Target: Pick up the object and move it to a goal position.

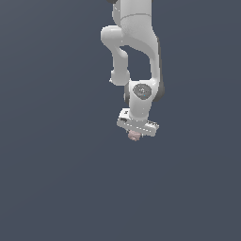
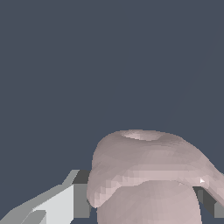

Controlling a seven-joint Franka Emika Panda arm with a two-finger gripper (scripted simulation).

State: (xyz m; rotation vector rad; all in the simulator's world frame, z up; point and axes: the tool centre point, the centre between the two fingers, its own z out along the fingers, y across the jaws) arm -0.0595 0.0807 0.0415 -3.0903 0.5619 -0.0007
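Gripper [image 1: 135, 134] of yours clamped on pink blob [image 2: 148, 175], fingers [image 2: 65, 203] tight vs. both sides.

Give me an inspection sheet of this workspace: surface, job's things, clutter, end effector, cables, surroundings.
Surface: plain dark blue-grey ground, no markings seen.
Job's things: pale pink lumpy object, sits between the fingers directly under the end effector; whether it touches the ground cannot be told.
Clutter: nothing seen.
End effector: white end effector pointing down, one finger pressed against the object's side, shut on it.
Cables: nothing seen.
Surroundings: nothing seen beyond the white arm.
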